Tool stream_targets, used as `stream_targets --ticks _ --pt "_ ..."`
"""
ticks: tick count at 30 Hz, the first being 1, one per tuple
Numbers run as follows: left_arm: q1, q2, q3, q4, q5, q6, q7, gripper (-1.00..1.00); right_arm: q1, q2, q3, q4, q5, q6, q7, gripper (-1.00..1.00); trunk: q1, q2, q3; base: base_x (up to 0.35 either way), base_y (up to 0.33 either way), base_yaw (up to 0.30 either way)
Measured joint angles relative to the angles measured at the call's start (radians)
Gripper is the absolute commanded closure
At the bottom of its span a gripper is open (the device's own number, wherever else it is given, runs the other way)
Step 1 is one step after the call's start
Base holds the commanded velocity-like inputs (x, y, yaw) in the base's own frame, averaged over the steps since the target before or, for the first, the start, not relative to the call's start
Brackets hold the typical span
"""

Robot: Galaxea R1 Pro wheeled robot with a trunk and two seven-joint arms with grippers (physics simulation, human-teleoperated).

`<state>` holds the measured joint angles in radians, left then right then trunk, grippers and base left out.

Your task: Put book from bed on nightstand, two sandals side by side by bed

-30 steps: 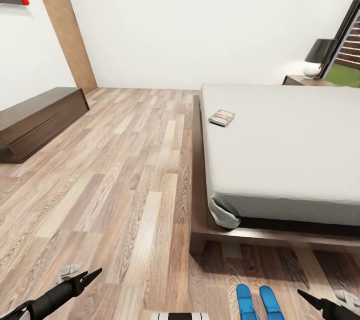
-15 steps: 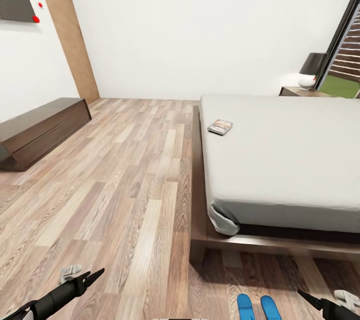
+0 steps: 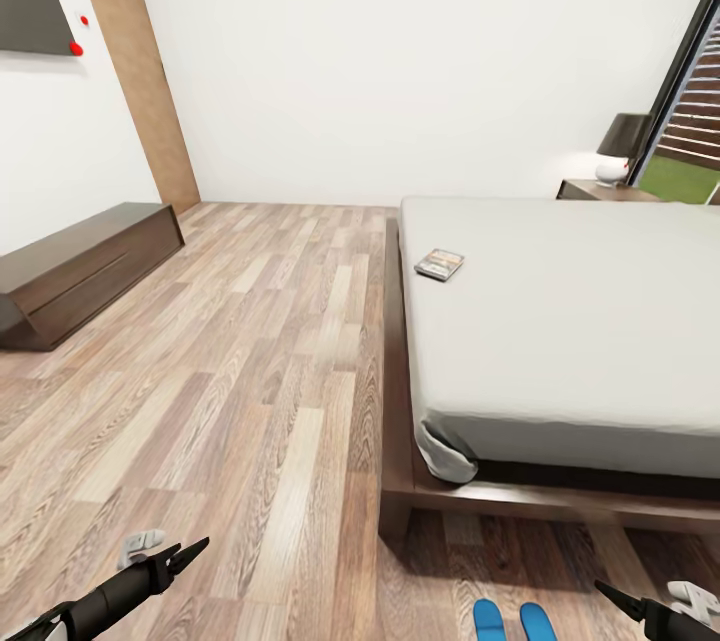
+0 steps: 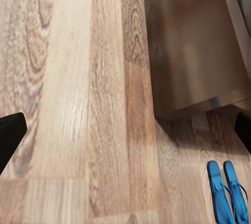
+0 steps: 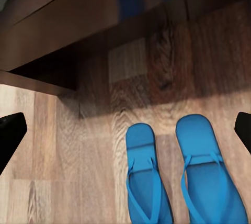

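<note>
**Sandals paired at the foot of the bed, book on the mattress**

Nearest, at the bottom of the head view, the left gripper (image 3: 190, 549) and right gripper (image 3: 605, 589) hang low over the wood-plank floor (image 3: 250, 371), each with nothing between its fingers. In both wrist views the fingertips sit at opposite edges of the picture, so the jaws stand wide. Between the arms, the two sandals (image 3: 508, 619) lie side by side on the floor, heels toward the bed frame (image 3: 400, 481), just beside its near left corner. Beyond them the bed (image 3: 560, 321) stretches away, and the book (image 3: 440, 264) lies flat on the mattress near its left edge. Far right, a nightstand (image 3: 600, 189) carries a lamp (image 3: 620, 146). Far left, a dark low bench (image 3: 80, 266) stands against the wall.
</note>
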<state>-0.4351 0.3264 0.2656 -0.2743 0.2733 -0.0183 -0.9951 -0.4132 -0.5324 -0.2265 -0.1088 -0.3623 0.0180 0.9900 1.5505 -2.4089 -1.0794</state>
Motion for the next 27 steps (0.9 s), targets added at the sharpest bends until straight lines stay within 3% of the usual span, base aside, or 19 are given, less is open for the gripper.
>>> stream_targets --ticks 27 --pt "0.000 -0.003 -0.001 0.000 0.000 -0.001 0.001 -1.00 0.000 0.001 0.002 0.001 0.000 0.000 -0.002 -1.00 -0.104 0.189 0.085 0.000 0.000 0.000"
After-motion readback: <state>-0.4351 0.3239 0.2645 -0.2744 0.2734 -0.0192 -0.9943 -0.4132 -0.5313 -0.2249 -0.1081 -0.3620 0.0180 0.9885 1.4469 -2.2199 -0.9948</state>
